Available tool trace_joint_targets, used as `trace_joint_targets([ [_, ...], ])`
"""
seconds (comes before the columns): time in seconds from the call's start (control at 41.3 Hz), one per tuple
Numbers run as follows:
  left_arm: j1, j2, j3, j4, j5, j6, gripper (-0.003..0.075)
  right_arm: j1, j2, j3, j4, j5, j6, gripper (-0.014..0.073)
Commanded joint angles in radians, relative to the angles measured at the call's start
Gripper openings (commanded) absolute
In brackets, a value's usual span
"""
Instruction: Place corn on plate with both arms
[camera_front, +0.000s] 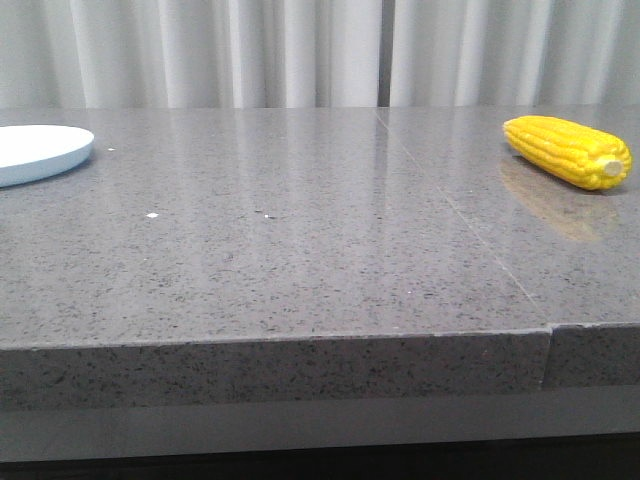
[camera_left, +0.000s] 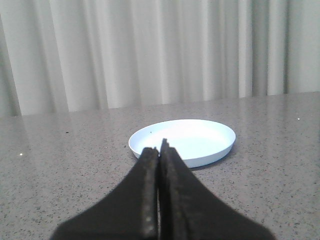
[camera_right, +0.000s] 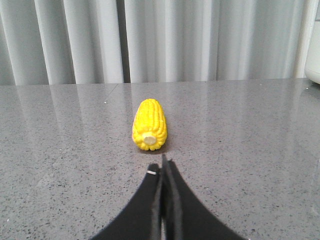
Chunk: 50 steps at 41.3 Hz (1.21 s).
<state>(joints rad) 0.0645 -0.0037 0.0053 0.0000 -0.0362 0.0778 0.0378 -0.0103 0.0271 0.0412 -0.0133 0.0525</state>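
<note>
Corn lies ahead of the right pincer (closed, empty), apart.

The left gripper is keeping its two black jaws pressed together, holding nothing, well above the counter. The right gripper is doing the same, jaws closed tight and empty. Neither arm is showing in the front view.

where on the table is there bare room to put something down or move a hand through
The widest free patch is the middle of the table, bordered by the plate at the far left and the corn at the far right. The front edge is bare too. The plate holds nothing. Nowhere is crowded; even the strip between the corn and the shut right claw is wide.
</note>
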Motion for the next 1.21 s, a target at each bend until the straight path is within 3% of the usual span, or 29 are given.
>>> trace_joint_targets([
  [0.0,0.000,-0.021,0.002,-0.013,-0.078,-0.011,-0.0020,-0.003,-0.012,-0.017,-0.012,-0.084,-0.002,-0.0068],
  [0.921,0.000,-0.021,0.002,-0.013,-0.086,-0.011,-0.0020,-0.003,-0.012,-0.020,-0.012,-0.135,-0.002,-0.0068],
  [1.066,0.000,-0.021,-0.021,-0.032,-0.136,-0.012,-0.0020,-0.003,-0.012,-0.080,-0.012,-0.091,-0.002,-0.0068],
  [1.187,0.000,-0.015,-0.129,-0.043,-0.109,-0.012,-0.0020,-0.003,-0.012,-0.182,-0.012,-0.015,-0.002,-0.0068],
])
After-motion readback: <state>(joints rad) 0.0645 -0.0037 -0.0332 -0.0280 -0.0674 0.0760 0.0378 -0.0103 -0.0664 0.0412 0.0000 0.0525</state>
